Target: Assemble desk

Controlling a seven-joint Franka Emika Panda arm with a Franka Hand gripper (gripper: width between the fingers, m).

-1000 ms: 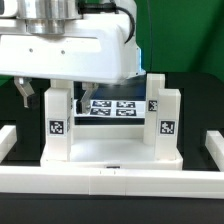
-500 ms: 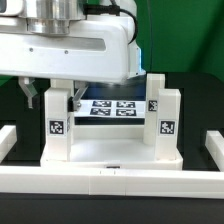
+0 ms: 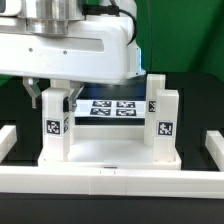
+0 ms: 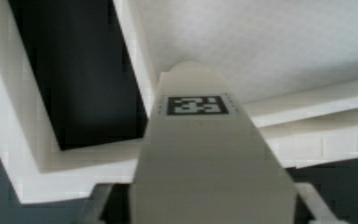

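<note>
Exterior view, desk panel (image 3: 110, 152): white, lying on the black table (image 3: 200, 115) with its raised rim upward, against the front rail (image 3: 110, 180).
Exterior view, legs standing in the panel: three can be made out upright at its corners; the near leg (image 3: 55, 125) on the exterior view's left, another leg (image 3: 166, 118) on the exterior view's right, and a rear leg (image 3: 154, 90) behind that one; each shows a black-and-white tag.
Exterior view, gripper (image 3: 55, 93): hangs under the large white arm body, directly over the near leg; its fingers (image 3: 36, 92) sit at the top of that leg, closed against it.
Exterior view, marker board (image 3: 113, 107): flat on the table behind the panel, seen between the legs.
Wrist view, near leg (image 4: 197, 150): fills the middle of the picture, tag on its face, running out from between the dark fingers (image 4: 105, 205).
Wrist view, desk panel (image 4: 247, 45): white floor and raised rim beyond the leg, black table beside it.
</note>
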